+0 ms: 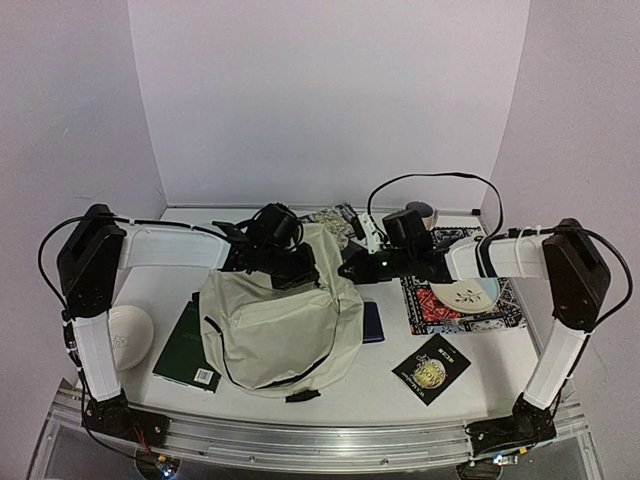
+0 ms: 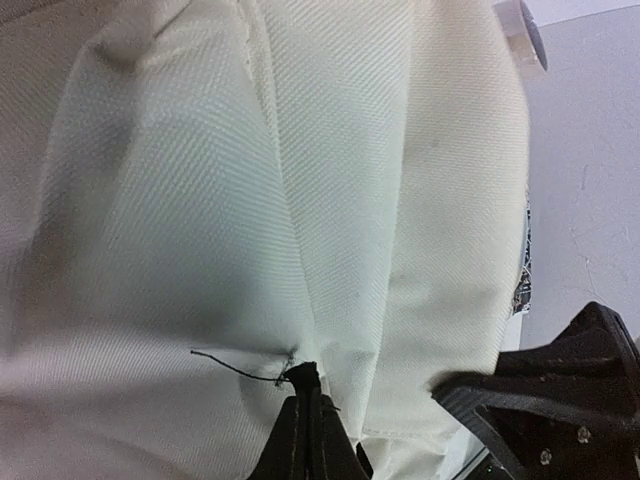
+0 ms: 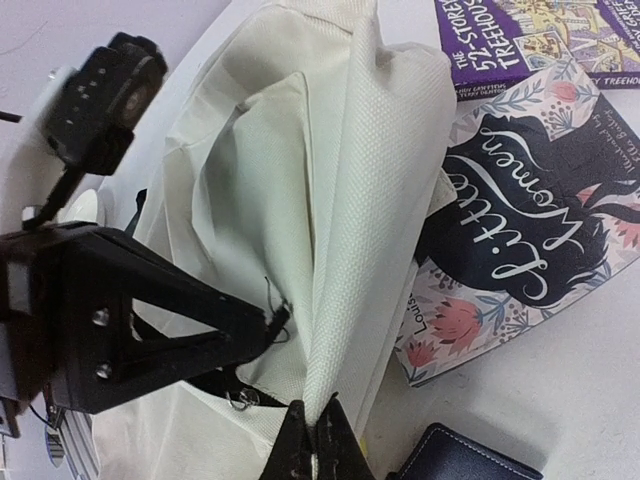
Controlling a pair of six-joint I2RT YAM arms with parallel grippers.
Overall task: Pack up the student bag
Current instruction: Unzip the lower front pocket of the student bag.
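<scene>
The student bag, large, cream, with black zipper lines, lies in the middle of the table with its far top edge lifted. My left gripper is shut on the bag's fabric at that edge; in the left wrist view the jaws pinch cloth beside a loose black thread. My right gripper is shut on a raised fold of the same bag, jaws closed at the fold's base. The left gripper shows close beside it, pinching the neighbouring cloth.
A green book lies partly under the bag's left side, and a dark blue wallet lies at its right. "Little Women" and a purple book lie behind the bag. A black book, a patterned mat with a plate, and a white plate lie around.
</scene>
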